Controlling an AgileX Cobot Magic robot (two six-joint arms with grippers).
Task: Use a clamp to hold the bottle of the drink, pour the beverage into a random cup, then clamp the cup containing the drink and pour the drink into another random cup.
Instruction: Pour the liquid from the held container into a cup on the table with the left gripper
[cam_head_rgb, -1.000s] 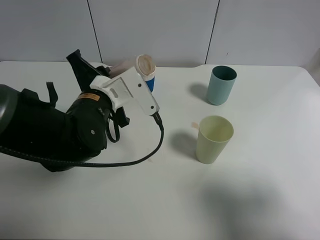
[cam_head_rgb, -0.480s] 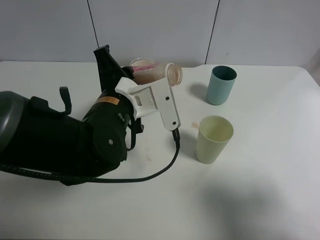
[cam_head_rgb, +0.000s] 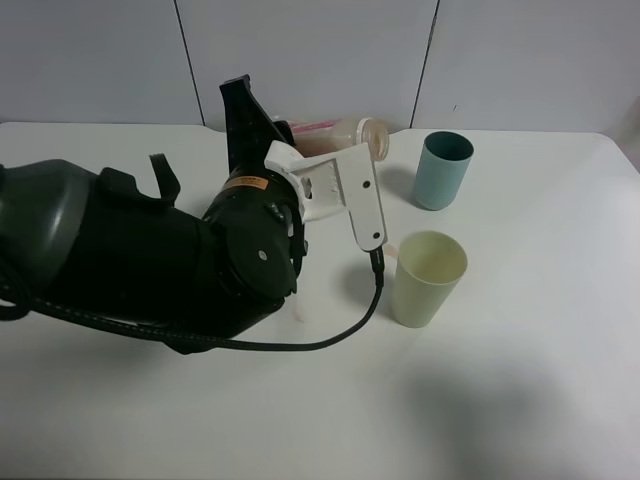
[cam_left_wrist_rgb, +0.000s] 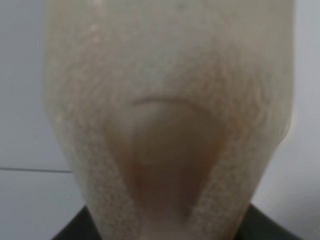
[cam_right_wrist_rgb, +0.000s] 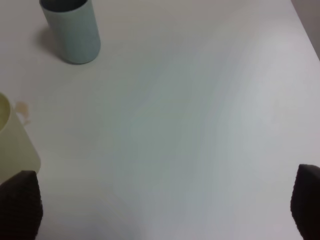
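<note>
My left gripper is shut on the drink bottle, a translucent bottle with beige liquid and a pink label. It holds the bottle almost level above the table's back, mouth pointing right toward the teal cup. In the left wrist view the bottle fills the picture and hides the fingers. A pale yellow-green cup stands in front of the teal one, right of my left arm. My right gripper is open and empty over bare table; that view shows the teal cup and the yellow-green cup.
The bulky black left arm with its white camera mount and hanging cable covers the table's left and middle. A small pinkish scrap lies by the yellow-green cup. A grey panelled wall stands behind the table.
My left arm has swung right with the bottle and tipped it further toward level. Its mouth has moved closer to the teal cup. The cups have not moved.
</note>
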